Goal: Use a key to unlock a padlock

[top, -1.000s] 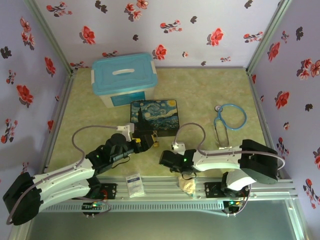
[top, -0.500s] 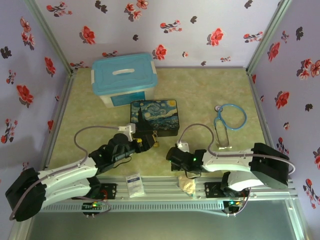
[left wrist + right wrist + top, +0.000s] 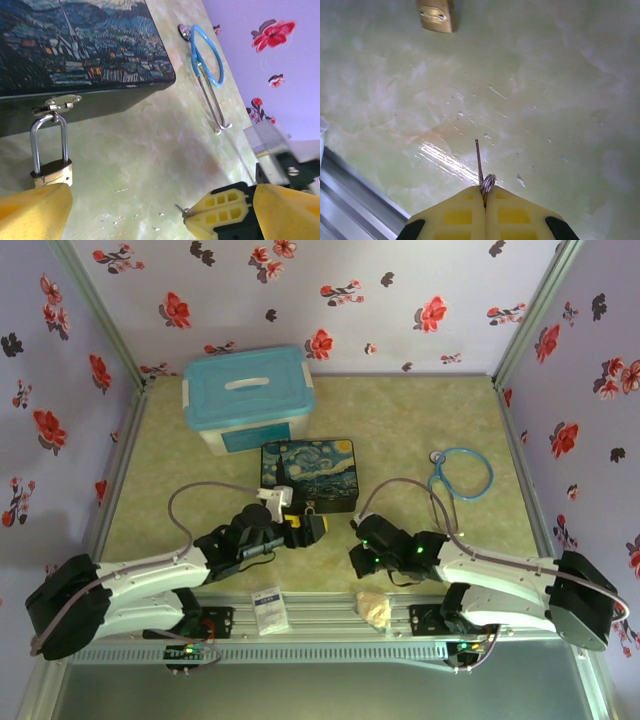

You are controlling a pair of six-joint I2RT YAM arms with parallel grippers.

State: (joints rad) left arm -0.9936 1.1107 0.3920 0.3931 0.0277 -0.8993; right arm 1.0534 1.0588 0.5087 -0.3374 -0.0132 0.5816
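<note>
My left gripper (image 3: pixel 310 526) hangs with its fingers spread wide apart and nothing between them, just near of the padlock (image 3: pixel 51 173). The padlock sits with its shackle (image 3: pixel 33 145) hooked through the hasp (image 3: pixel 59 102) on the near side of the painted box (image 3: pixel 75 45), its brass body low against the table (image 3: pixel 165 150). To the right, my right gripper (image 3: pixel 485 192) has its fingers pressed together on the ring end of the key (image 3: pixel 478 160), the thin blade pointing out towards the padlock but well short of it. I judge this as the approach before insertion. Next, my left fingers should close on the brass body to steady it, while my right lines the blade up with the keyway.
</note>
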